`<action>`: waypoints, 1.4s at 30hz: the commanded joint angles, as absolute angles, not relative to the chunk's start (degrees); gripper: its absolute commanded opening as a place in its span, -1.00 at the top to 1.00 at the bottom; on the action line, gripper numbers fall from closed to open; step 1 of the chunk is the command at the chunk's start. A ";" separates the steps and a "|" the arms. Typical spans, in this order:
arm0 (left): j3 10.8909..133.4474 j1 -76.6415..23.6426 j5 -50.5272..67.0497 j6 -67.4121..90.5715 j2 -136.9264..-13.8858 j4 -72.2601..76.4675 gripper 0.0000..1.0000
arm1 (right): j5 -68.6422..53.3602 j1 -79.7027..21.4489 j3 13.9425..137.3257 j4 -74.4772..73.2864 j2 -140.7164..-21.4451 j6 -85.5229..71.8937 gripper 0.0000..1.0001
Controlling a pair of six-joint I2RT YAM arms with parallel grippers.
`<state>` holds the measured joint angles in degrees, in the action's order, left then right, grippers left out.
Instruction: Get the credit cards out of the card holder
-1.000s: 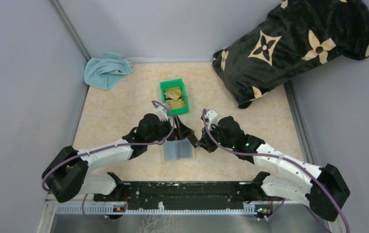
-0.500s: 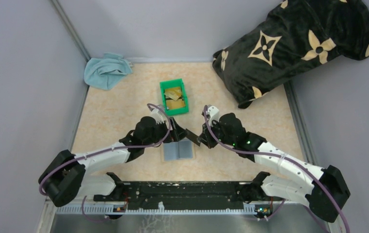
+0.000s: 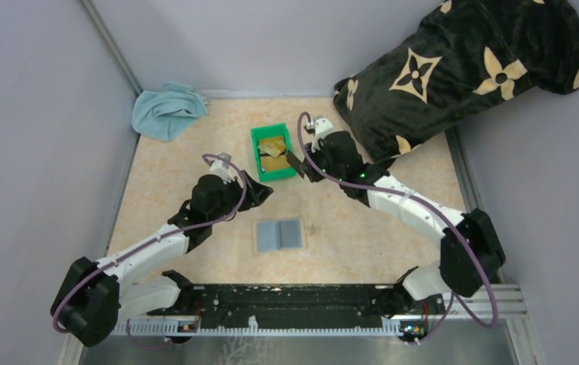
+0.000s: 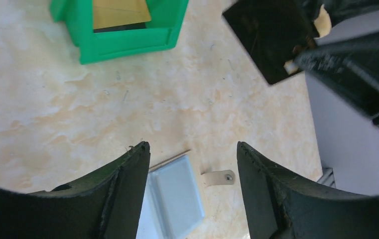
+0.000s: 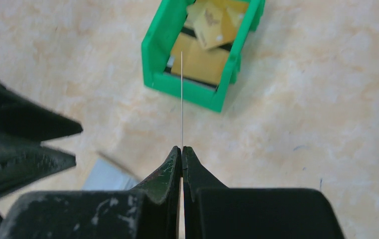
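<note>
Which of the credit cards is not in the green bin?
The black card, clamped in the jaws of the right gripper near the green bin; the gold-tan cards lie inside it.

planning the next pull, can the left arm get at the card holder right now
Probably yes. The card holder lies uncovered close by the left gripper, whose jaws stand open and empty; the right gripper is off by the green bin, pinching a black card.

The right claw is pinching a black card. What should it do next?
Probably shift over the green bin and let go: the right gripper pinches the black card right beside the bin, where gold cards already lie.
</note>
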<state>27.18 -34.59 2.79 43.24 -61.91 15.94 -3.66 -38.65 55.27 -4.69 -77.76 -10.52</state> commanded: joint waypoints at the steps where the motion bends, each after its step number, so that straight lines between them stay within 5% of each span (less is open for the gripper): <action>1: 30.70 -33.23 3.13 40.76 -63.57 14.14 -0.35 | 1.47 -37.13 67.31 -3.46 -84.79 -10.01 1.00; 9: 43.23 -31.77 -4.88 33.86 -73.75 11.96 -0.29 | -3.09 -33.80 77.34 -3.71 -91.52 -9.45 1.00; 17: 56.95 -30.18 -20.46 27.24 -87.31 2.20 -0.49 | -5.99 -31.29 78.03 -3.12 -91.64 -10.15 1.00; 25: 62.14 -28.90 -20.53 27.53 -95.96 1.59 -0.52 | -9.62 -28.87 75.89 -1.84 -91.18 -11.69 1.00; 28: 63.35 -28.67 -19.86 26.71 -98.86 1.76 -0.41 | -9.96 -28.55 74.38 -1.43 -90.35 -11.69 1.00; 34: 63.45 -28.17 -18.67 28.78 -101.37 0.11 0.12 | -10.55 -27.83 72.37 -0.41 -88.99 -12.00 1.00; 42: 59.84 -27.81 -14.36 25.15 -100.09 3.92 0.34 | -12.22 -27.35 71.29 0.50 -88.96 -13.15 1.00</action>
